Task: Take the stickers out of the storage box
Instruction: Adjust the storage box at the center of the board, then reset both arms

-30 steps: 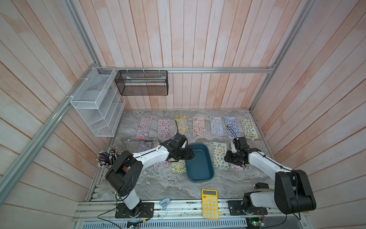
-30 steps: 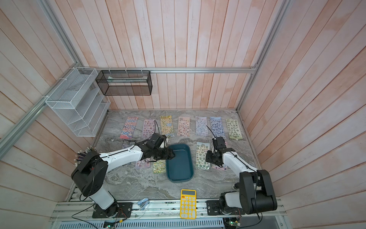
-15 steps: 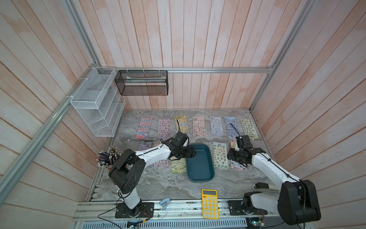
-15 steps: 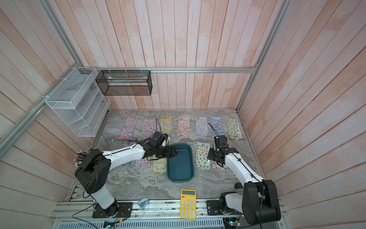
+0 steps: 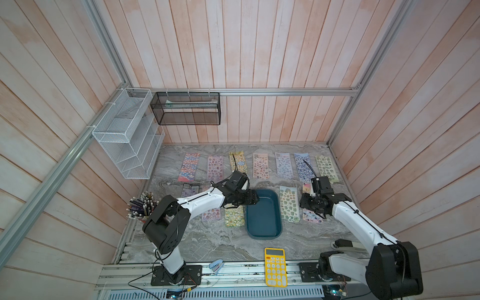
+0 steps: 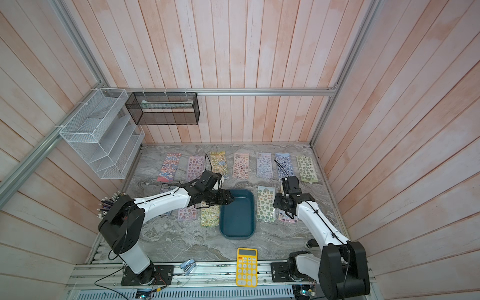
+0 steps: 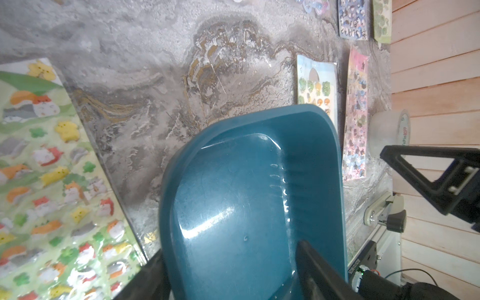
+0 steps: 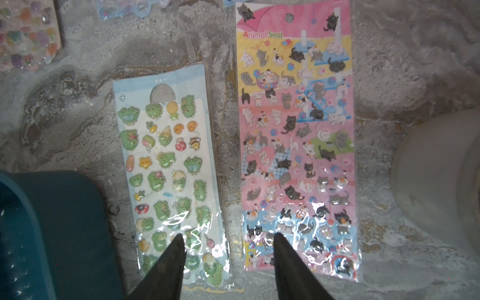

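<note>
The shallow dark teal plastic storage box [image 5: 263,218] sits mid-way on the grey marbled table [image 5: 207,239]. Glossy cartoon sticker sheets [image 5: 261,166] lie flat around it from 9 through 12 to 3 o'clock. The left tool [image 5: 254,199], jaws apart, straddles the box's 11 o'clock corner wall. The right tool [image 8: 228,236], jaws apart, hovers at 3 o'clock above the gap between the frog sheet [image 8: 168,168] and the pink cat sheet [image 8: 296,145].

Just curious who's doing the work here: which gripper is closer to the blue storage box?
Left. The left gripper straddles the storage box's far corner, with one finger inside it. The right gripper hovers off to the box's side, open above the frog sticker sheet and the cat sticker sheet.
</note>
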Robot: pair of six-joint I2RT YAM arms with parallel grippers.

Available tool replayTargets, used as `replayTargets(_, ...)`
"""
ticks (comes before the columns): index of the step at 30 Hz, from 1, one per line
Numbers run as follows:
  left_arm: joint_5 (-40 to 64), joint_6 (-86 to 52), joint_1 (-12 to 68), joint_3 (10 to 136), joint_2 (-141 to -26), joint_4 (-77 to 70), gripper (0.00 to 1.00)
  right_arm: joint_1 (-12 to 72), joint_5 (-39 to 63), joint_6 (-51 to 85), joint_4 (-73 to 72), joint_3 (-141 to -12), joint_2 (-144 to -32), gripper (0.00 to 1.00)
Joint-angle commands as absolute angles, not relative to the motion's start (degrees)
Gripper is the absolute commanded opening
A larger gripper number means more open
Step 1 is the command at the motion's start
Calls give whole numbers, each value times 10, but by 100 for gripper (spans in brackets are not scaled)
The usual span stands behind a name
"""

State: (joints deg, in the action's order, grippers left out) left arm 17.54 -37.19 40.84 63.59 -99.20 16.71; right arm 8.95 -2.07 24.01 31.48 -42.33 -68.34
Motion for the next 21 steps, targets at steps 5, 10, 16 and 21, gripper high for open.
replayTargets(5,138,-328,381,665,-887,159,79,87,-120,207,282,-490,-612,99)
replayTargets(10,46,-284,334,642,-769,144,100,87,-198,163,187,-495,-535,99)
replayTargets(16,-136,-242,302,556,-627,87,100,88,-154,65,4,-428,-451,100)
replayTargets(21,-278,-171,300,437,-534,-31,100,87,-122,-15,-89,-372,-465,99)
